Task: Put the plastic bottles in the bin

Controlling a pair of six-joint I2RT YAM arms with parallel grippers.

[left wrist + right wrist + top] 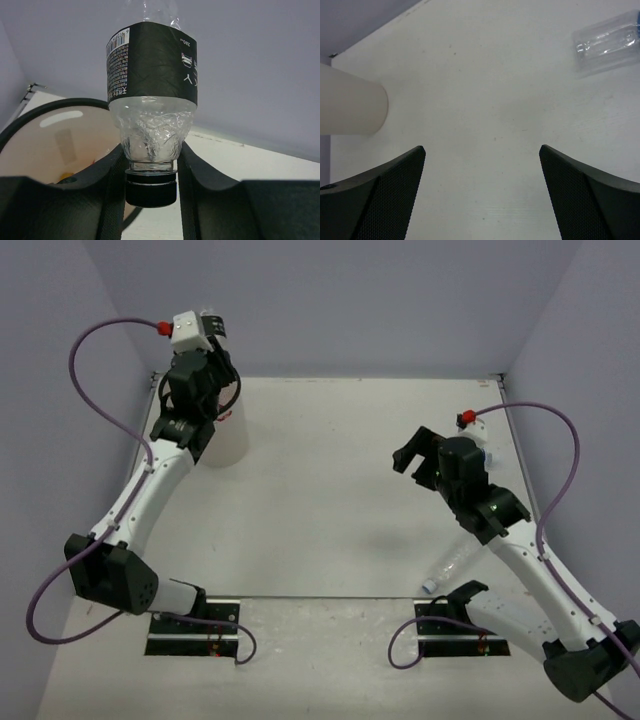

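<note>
**Black-label bottle over the bin, drop pending**

Step in hand, by my read: L arm delivering one bottle. The left gripper was pinching the black-labelled bottle by the neck, just above its black cap. The bottle was cap-down with its body sticking up past the fingers. It hung above the bin, close to the rim. Whether it sat fully over the mouth I couldn't tell. It looked a touch toward the rim's right side. A speck of orange showed inside the bin, too small to name.

The right gripper was spread wide w/ nothing between the jaws, hovering over the table, well apart from the bin on its right.

A clear bottle lay on the table far right of the bin, on the near side. Another clear bottle w/ a bit of blue at one end also lay well apart from the bin.

Next move prob calls for centring the bottle over the mouth, then opening the L jaws. The R arm then needs to drop onto a loose bottle.
</note>
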